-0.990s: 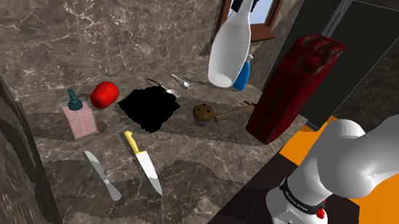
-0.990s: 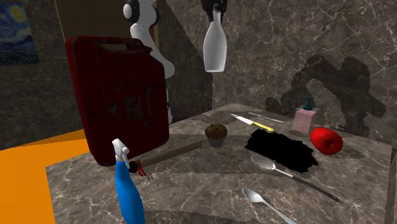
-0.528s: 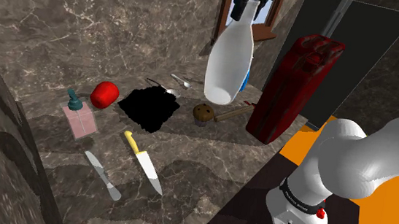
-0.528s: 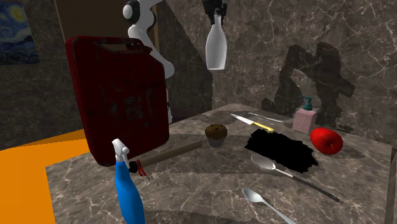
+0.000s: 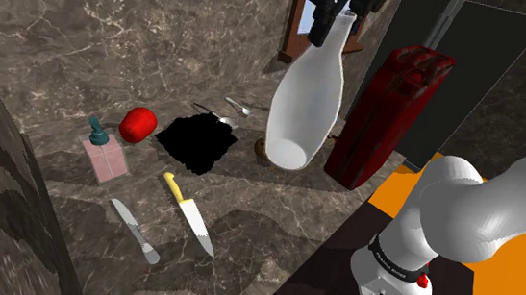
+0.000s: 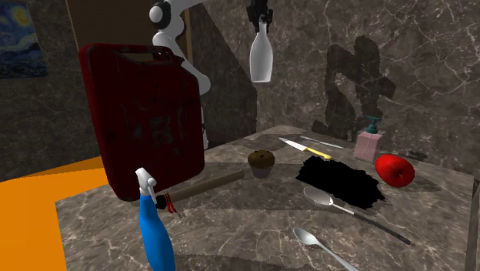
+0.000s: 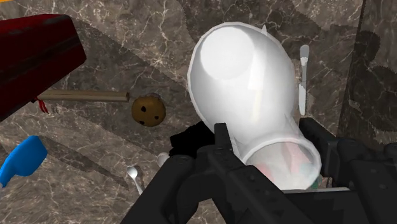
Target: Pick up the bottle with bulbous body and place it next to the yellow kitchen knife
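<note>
Bottle (image 5: 306, 97), white with a bulbous body, hanging neck uppermost in the air, high above the marbled surface (image 5: 254, 237). The black pincer (image 5: 336, 20) is closed around its narrow neck; in the wrist view the two fingers (image 7: 222, 149) clasp the neck from either side. Down on the surface, the yellow-handled kitchen knife (image 5: 188, 215) lies flat just beside a grey knife (image 5: 136, 230), well apart from the bottle. Near the knives stand a pink soap dispenser (image 5: 104, 155) and a red apple (image 5: 138, 123). A muffin (image 6: 261, 163) sits near a tall red jerry can (image 5: 384, 113).
</note>
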You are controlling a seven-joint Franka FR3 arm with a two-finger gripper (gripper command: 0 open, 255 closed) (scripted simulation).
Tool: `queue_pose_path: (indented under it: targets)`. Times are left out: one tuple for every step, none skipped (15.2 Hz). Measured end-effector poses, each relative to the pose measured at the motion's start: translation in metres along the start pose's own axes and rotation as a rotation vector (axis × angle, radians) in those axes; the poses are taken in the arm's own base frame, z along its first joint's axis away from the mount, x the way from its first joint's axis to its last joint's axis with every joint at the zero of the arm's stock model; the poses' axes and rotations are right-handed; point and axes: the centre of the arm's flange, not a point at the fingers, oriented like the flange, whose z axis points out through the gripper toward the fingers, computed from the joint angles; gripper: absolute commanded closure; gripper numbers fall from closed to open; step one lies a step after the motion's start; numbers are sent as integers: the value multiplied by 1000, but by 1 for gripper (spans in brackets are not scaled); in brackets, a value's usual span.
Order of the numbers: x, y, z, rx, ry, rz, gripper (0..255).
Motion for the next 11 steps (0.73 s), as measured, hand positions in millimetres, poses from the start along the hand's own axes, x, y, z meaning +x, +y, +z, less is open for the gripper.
queue_pose_path:
  targets:
    - [-1,-1,5,0,0,0,255]
    - [-4,-2,10,0,0,1,255]
    - [-5,-3,16,0,-1,1,255]
    - [-6,-3,20,0,-1,1,255]
    - [-7,-3,25,0,-1,1,255]
    - [-8,-3,31,0,-1,1,255]
    - [-9,-3,36,0,-1,1,255]
    - [-11,-4,41,0,-1,1,255]
    - [-11,-3,46,0,-1,1,255]
    - [-12,-4,51,0,-1,1,255]
    - [-13,-4,57,0,-1,1,255]
